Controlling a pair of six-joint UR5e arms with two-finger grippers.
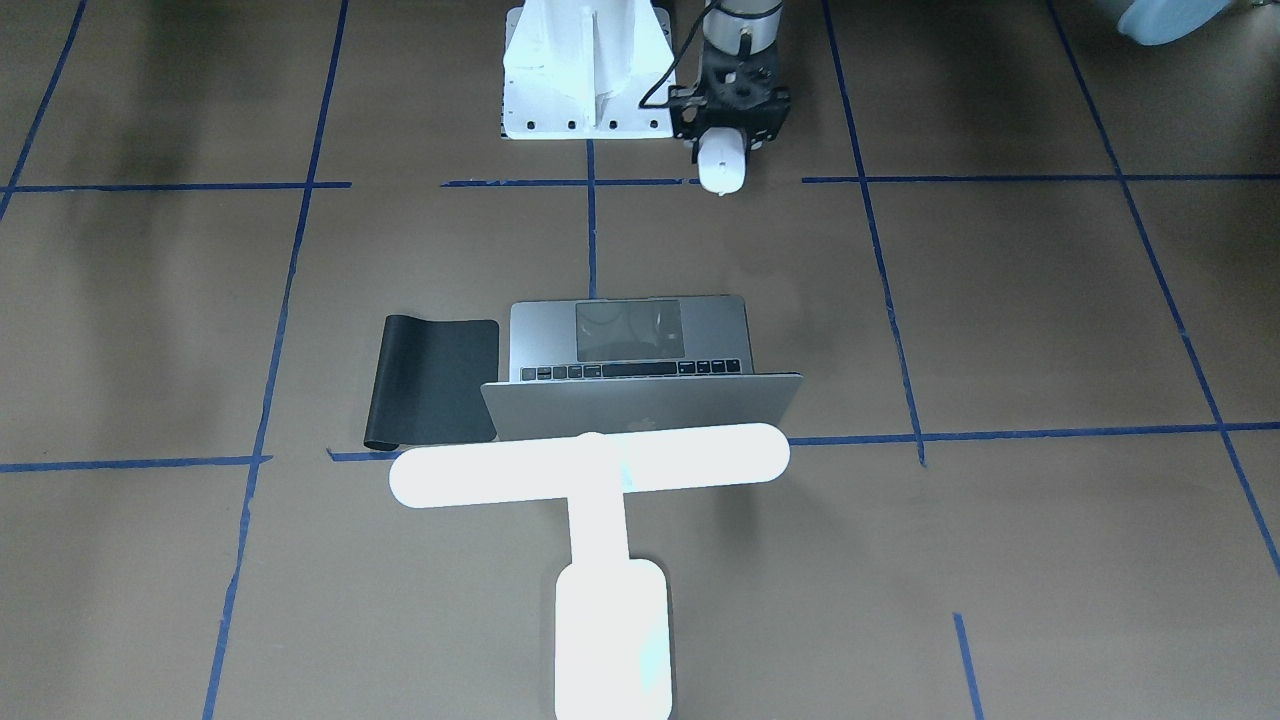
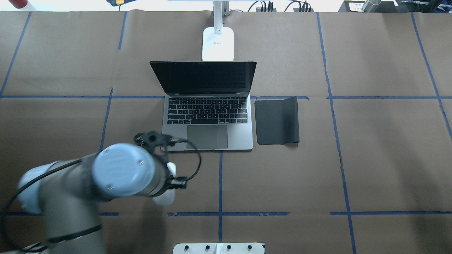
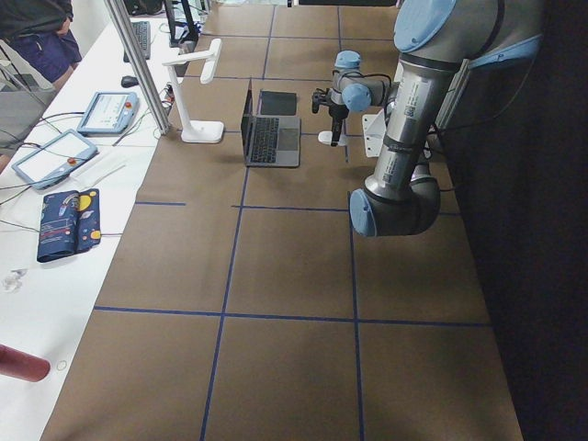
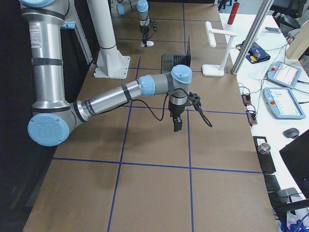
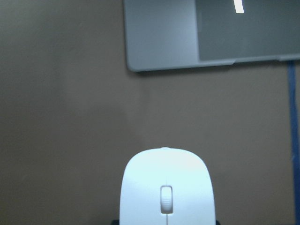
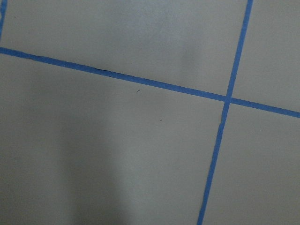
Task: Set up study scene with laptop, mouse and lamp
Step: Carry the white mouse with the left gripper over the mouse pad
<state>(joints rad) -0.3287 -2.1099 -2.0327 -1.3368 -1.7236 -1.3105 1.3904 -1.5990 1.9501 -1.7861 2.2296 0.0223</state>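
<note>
Our left end effector (image 1: 722, 148) clamps the mouse (image 1: 722, 168) off the laptop's (image 2: 208, 120) near corner, toward the surface's robot-side edge; we cannot tell how open our right end effector (image 4: 176, 126) is.

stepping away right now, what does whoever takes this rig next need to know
Left tool: shut on the mouse, near the robot's side of the table, off the laptop's front-left corner. It is lifted.
Right tool: hangs over bare table far to the right; open or shut cannot be told.
Laptop: open, mid-table.
Lamp: upright just behind the laptop.
Black mat: flat beside the laptop's right edge, nothing on it.
Done: laptop and lamp look placed.
Left: probably carry the mouse to the mat and release.
</note>
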